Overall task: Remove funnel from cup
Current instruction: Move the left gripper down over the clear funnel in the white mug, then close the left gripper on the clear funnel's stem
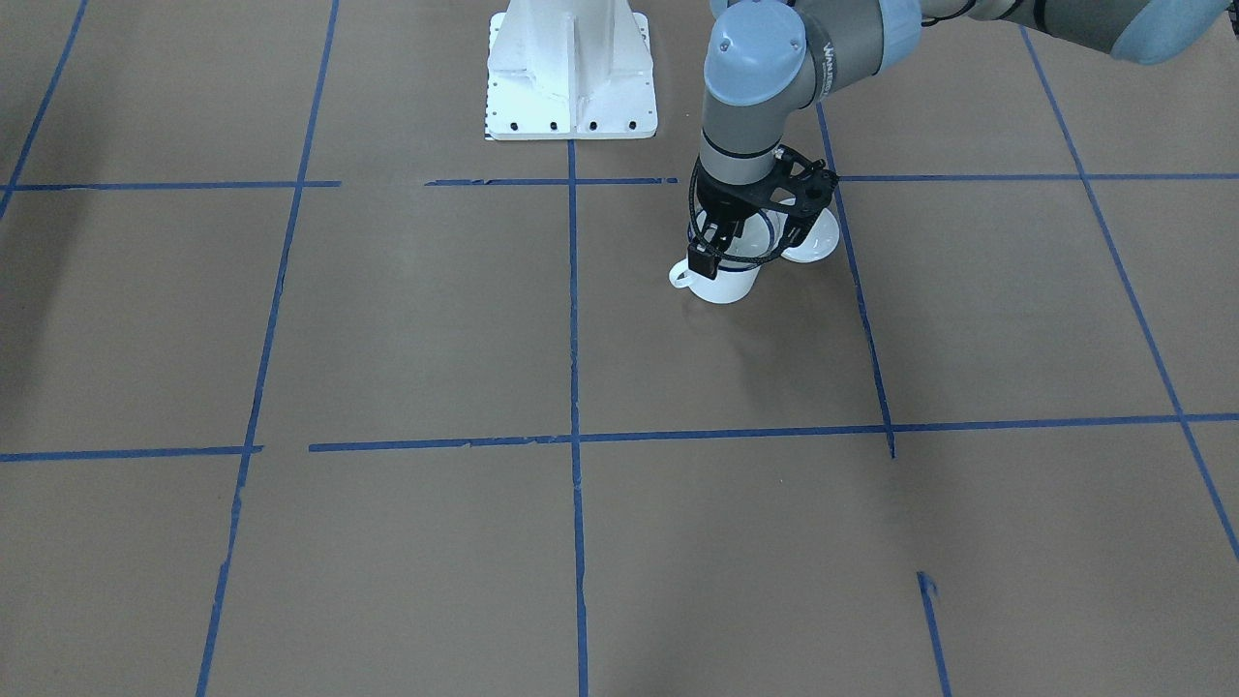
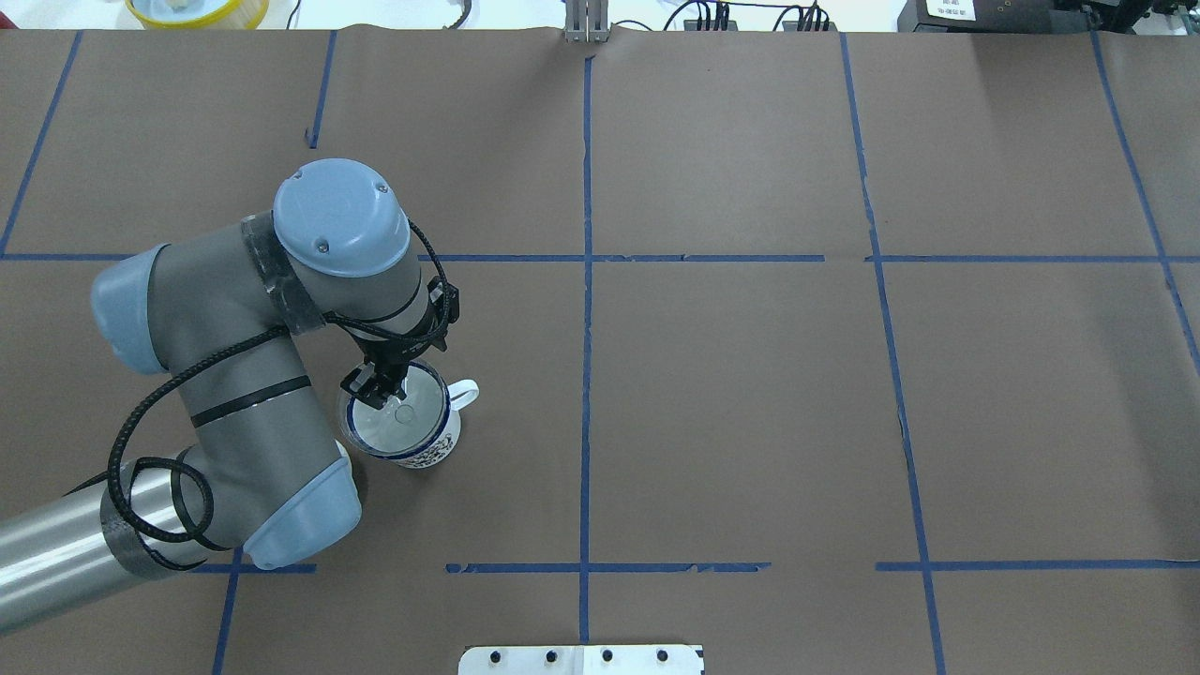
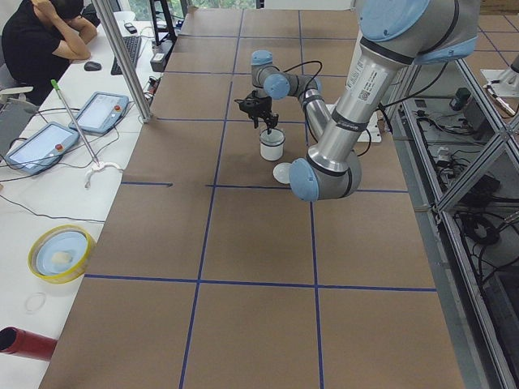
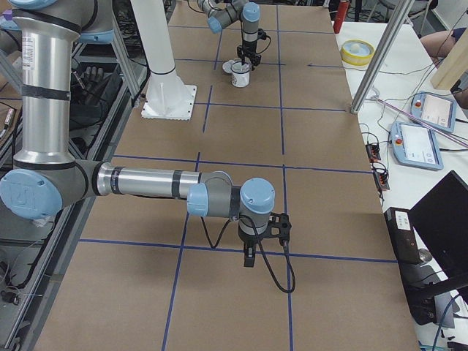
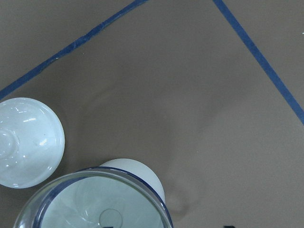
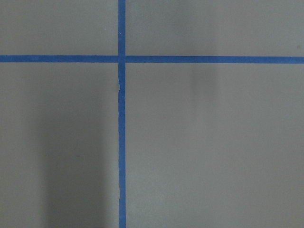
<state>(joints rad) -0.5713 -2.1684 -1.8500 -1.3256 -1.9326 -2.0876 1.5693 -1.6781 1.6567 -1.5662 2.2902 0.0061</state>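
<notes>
The cup [image 2: 427, 448], a white enamel mug with a dark blue rim, stands on the brown table with its handle [image 2: 464, 394] towards the table's middle. The clear funnel [image 2: 398, 420] sits in it, its rim above the mug's. In the left wrist view the funnel [image 5: 90, 206] fills the mug [image 5: 142, 173] at the bottom edge. My left gripper [image 2: 377, 389] is open and points down over the mug's rim, one finger inside the funnel and one outside. It also shows in the front view [image 1: 710, 254]. My right gripper [image 4: 248, 259] hangs over bare table far from the mug; it is open.
A white round lid [image 1: 813, 237] lies on the table right beside the mug, and also shows in the left wrist view [image 5: 26, 142]. The robot's white base plate [image 1: 571, 68] stands behind. Blue tape lines cross the table. An operator [image 3: 40, 40] sits at a side desk.
</notes>
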